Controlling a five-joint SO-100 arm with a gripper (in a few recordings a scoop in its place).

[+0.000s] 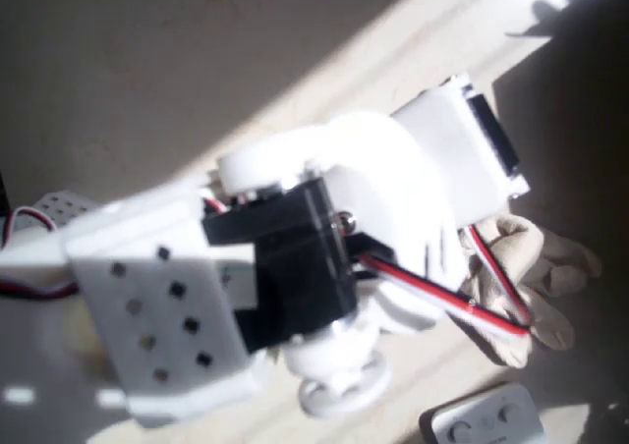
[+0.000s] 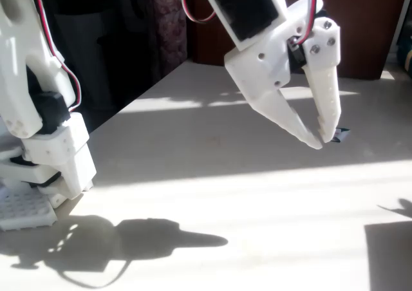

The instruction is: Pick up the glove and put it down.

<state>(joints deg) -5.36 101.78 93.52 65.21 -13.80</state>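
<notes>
Your workspace is a pale table (image 2: 212,194) striped with hard sunlight and deep shade, with dark furniture behind it in the fixed view.

The glove (image 1: 536,272) lies bunched up on the table in the overhead view, just past the far end of the arm and slightly below it in the picture. You see only its right part: cream knitted fabric with rounded finger ends pointing right and down. The white arm (image 1: 393,198) and its red, white and black cable cover the rest, so you cannot tell whether anything touches it.

In the fixed view the gripper (image 2: 325,136) hangs above the table with its tips pointing down. The two white fingers (image 2: 283,114) taper until the tips almost meet, a very narrow gap, and nothing sits between them. A small dark object just behind the tips is too small to make out. The arm's shadow falls on the table at lower left, well apart from the tips.

Below the arm in the overhead view, a grey device with round buttons (image 1: 486,419) is cut off by the bottom edge.
</notes>
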